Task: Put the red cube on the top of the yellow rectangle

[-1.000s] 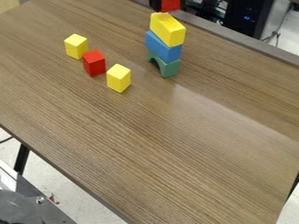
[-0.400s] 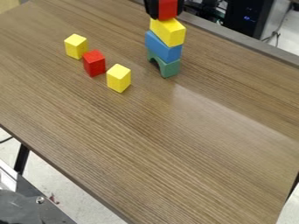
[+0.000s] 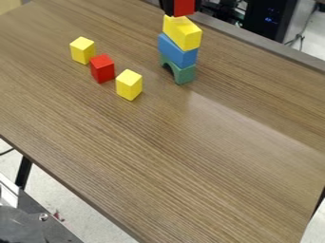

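Observation:
At the top edge of the view my gripper (image 3: 181, 10) is shut on a red cube (image 3: 184, 7), one black finger on either side of it. The cube is just above the back end of the yellow rectangle (image 3: 183, 33); I cannot tell whether the two touch. That yellow rectangle lies on a blue block (image 3: 177, 51), which rests on a green arch-shaped block (image 3: 182, 73) standing on the table.
Left of the stack, a yellow block (image 3: 82, 50), a second red block (image 3: 102, 69) and another yellow block (image 3: 129, 85) stand in a slanting row on the wooden table (image 3: 171, 156). Dark equipment (image 3: 270, 19) sits behind the table's far edge.
Since the first frame the gripper with the red cube came down to the stack's top, then rose slightly by now. The stack and the other blocks have stayed put.

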You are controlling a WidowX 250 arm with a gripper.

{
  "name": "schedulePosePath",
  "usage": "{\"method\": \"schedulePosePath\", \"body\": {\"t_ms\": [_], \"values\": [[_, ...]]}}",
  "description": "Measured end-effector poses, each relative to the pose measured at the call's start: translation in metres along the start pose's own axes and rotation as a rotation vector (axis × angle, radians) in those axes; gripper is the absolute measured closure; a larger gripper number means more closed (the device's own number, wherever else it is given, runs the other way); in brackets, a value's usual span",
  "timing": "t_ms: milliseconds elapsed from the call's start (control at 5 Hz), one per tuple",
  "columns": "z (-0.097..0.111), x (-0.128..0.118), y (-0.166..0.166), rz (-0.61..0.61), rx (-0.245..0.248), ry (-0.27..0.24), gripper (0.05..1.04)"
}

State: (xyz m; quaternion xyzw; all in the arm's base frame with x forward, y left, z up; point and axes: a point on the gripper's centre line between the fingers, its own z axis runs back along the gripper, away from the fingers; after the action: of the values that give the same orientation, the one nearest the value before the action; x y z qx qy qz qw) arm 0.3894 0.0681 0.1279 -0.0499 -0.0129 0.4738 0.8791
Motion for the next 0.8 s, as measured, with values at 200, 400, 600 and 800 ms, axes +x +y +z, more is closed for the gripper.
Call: {"method": "schedulePosePath", "body": {"t_ms": [200,400,600,800], "values": [[0.0006,0.0008,0.0001,0.000,0.000,-0.006,0.481],[0.0000,0.0013,0.0007,0.003,0.004,-0.008,0.481],[0.0000,0.0022,0.0016,0.003,0.010,-0.014,0.481],[-0.0018,0.0025,0.0018,0.004,0.009,-0.017,0.481]]}}
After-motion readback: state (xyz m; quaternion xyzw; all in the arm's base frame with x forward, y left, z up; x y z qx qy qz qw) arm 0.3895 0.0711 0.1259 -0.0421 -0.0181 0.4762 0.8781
